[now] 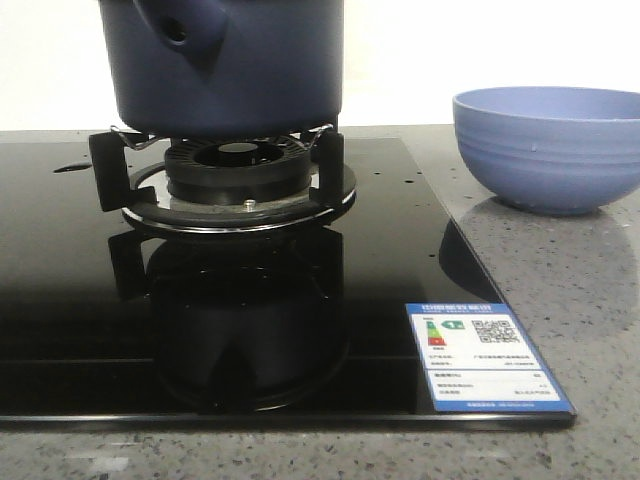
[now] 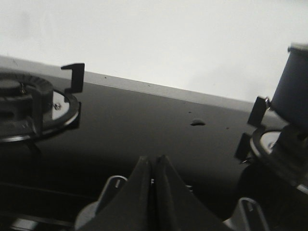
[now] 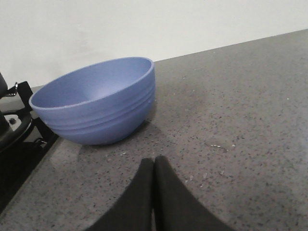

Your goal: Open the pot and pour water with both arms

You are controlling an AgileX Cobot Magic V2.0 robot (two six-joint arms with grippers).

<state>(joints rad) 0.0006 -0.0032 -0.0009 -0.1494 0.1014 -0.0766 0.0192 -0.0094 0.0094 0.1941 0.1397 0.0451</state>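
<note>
The dark navy-blue pot (image 1: 240, 70) stands on the burner's black supports at the top of the front view, its stubby handle (image 1: 185, 28) with a round hole facing me; its top is cut off by the frame. Part of the pot's side shows in the left wrist view (image 2: 293, 91). My left gripper (image 2: 154, 161) is shut and empty, low over the black glass hob, apart from the pot. My right gripper (image 3: 154, 163) is shut and empty over the grey counter, a short way from the bowl. Neither gripper shows in the front view.
A lighter blue ribbed bowl (image 1: 548, 145) stands on the speckled grey counter (image 1: 600, 330) right of the hob; it also shows in the right wrist view (image 3: 96, 101). The black glass hob (image 1: 80, 300) carries an energy label (image 1: 482, 355). A second burner (image 2: 29, 103) lies left.
</note>
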